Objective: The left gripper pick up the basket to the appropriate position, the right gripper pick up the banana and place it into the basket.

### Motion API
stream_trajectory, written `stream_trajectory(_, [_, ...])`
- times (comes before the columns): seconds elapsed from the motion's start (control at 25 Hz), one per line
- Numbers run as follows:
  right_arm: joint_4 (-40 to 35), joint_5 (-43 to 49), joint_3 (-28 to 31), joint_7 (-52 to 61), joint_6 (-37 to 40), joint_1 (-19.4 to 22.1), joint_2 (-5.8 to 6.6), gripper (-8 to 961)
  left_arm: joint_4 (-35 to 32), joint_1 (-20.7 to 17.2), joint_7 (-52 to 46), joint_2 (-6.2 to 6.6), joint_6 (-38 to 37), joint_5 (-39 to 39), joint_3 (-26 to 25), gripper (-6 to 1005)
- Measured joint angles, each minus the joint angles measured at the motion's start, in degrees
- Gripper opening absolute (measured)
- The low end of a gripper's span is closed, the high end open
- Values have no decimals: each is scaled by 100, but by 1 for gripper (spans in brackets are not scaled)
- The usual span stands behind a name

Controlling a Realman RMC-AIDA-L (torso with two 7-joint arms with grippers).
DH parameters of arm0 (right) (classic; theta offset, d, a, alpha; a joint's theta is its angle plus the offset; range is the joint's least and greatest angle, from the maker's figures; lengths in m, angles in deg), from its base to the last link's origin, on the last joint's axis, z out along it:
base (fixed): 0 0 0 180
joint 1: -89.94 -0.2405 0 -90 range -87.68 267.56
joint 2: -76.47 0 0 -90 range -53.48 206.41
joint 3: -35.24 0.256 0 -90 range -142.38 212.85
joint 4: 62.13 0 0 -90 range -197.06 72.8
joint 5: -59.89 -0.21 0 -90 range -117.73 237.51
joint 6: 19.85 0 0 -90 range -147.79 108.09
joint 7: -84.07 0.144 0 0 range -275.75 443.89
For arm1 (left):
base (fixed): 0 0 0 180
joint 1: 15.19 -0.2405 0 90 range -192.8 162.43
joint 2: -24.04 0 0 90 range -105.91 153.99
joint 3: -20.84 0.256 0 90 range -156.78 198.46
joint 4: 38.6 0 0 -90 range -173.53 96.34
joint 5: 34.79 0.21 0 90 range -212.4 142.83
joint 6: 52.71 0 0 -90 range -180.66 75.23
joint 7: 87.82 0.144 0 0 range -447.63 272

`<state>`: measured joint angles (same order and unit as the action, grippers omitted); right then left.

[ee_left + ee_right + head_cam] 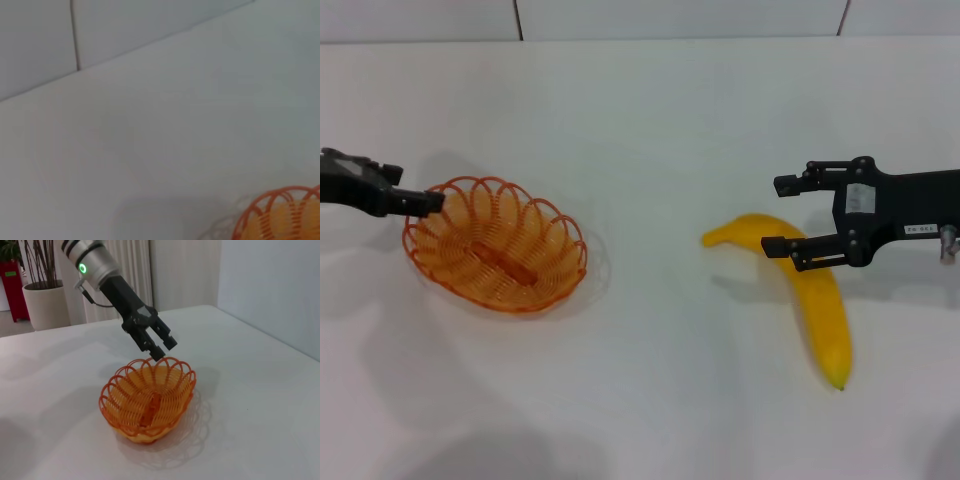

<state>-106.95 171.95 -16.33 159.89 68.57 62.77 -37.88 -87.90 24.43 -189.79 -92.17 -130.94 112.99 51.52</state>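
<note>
The orange wire basket point(495, 243) sits on the white table at the left; it also shows in the right wrist view as the basket point(149, 400) and as a bit of basket rim point(280, 212) in the left wrist view. My left gripper point(428, 201) reaches in from the left, its tips at the basket's far-left rim. From the right wrist camera the left gripper point(159, 347) stands wide open just over the rim. The yellow banana point(820, 305) lies at the right. My right gripper point(782, 215) hovers open over the banana's upper end, holding nothing.
A tiled wall point(620, 18) runs along the table's far edge. Bare white tabletop point(660, 330) lies between basket and banana. Beyond the table stand a potted plant point(47, 300) and a red object point(10, 285).
</note>
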Motion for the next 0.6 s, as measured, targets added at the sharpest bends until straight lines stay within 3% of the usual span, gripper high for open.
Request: stream_trajectory(0.6, [0,0,2,15,14,-2,0,820,560,168,41,-18,515,-8,301,749])
